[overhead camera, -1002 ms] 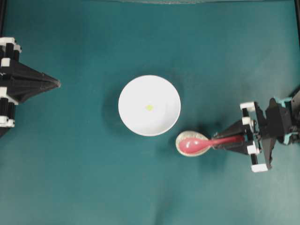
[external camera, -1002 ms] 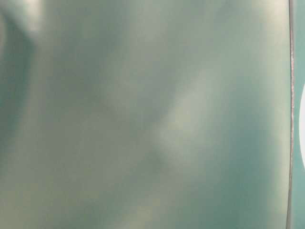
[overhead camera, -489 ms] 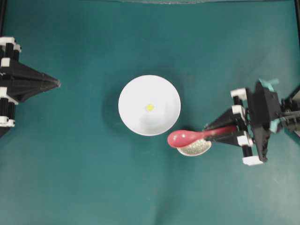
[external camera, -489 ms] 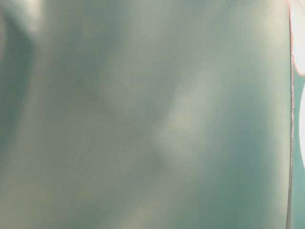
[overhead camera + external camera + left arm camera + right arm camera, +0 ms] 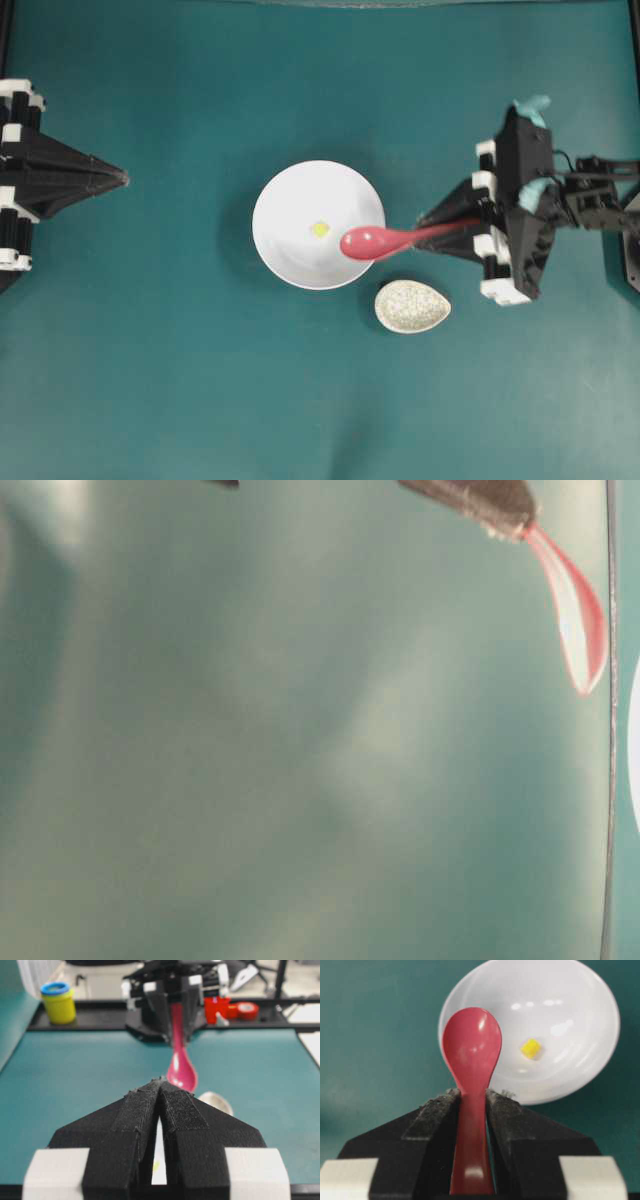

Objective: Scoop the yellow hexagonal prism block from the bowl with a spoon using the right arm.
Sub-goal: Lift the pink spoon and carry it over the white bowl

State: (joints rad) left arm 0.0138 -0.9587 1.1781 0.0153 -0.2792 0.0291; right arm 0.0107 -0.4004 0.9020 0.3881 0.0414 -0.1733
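Your right gripper (image 5: 432, 224) has its jaws clamped on the spoon (image 5: 385, 239) handle — scoop over the bowl (image 5: 290, 250) rim at 4 o'clock. The yellow hexagonal prism block (image 5: 319, 229) lies near the bowl's centre. Your left gripper (image 5: 122, 178), at 9 o'clock, is closed — holding nothing.

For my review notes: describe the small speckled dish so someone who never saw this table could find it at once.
Start at the white bowl in the middle of the teal table. Just off its lower right rim in the overhead view, apart from it, lies the speckled dish. It is egg-shaped, much smaller than the bowl, cream with dark flecks, and holds nothing.
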